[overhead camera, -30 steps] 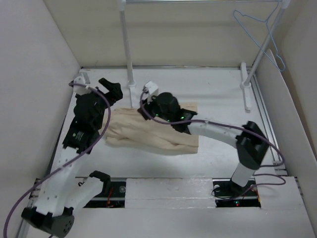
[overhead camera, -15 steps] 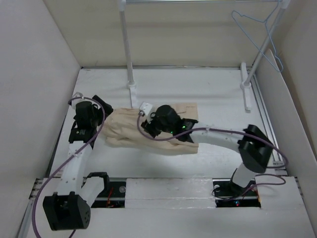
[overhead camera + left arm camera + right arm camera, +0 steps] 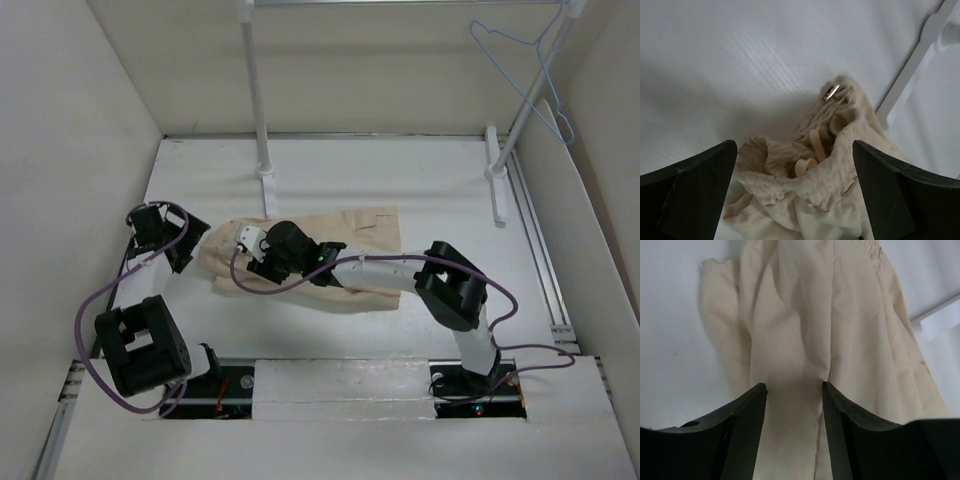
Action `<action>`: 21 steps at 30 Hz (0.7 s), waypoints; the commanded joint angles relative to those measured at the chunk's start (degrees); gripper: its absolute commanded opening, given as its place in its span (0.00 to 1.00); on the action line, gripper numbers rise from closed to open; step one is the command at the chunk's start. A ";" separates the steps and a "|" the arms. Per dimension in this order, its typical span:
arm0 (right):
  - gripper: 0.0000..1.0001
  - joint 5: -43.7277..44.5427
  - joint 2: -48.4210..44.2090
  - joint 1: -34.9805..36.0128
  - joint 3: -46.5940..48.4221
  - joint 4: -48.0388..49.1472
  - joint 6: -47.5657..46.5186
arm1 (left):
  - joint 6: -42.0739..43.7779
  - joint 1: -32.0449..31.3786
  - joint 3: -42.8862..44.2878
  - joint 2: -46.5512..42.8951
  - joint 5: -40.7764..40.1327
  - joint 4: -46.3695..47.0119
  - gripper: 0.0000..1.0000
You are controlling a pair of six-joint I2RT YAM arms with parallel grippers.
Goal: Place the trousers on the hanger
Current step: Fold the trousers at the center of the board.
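Observation:
The beige trousers (image 3: 345, 262) lie crumpled across the middle of the table. The pale blue wire hanger (image 3: 520, 55) hangs from the rack at the far right, away from both arms. My left gripper (image 3: 185, 248) is wide open at the trousers' left end. In the left wrist view its gripper (image 3: 792, 147) straddles the bunched waistband (image 3: 810, 195) without gripping it. My right gripper (image 3: 258, 268) is low over the trousers' left half. In the right wrist view its gripper (image 3: 793, 385) is open, its tips on the cloth (image 3: 800, 315) either side of a fold.
The white rack stands behind the trousers, with a pole (image 3: 254, 90) at centre, a slanted pole (image 3: 535, 90) at right, and feet (image 3: 495, 175) on the table. A rack foot (image 3: 920, 55) also shows in the left wrist view. Enclosure walls stand close on the left, right and back.
The left arm swung back and leftward, its gripper coming down to the trousers' left end. The right gripper slid leftward along the trousers and lowered onto the cloth.

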 commanded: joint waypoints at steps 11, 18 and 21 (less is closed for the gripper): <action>0.00 5.48 1.42 0.49 3.29 -0.78 -1.11 | -4.14 -3.12 -6.07 1.81 9.46 12.44 0.60; 0.00 5.13 -6.66 0.49 -3.65 2.82 -1.20 | -4.50 -3.12 -1.68 -1.88 9.19 11.06 0.00; 0.00 4.86 -12.29 1.02 -7.25 2.73 -2.87 | -3.28 -4.16 3.06 -5.65 8.77 9.48 0.00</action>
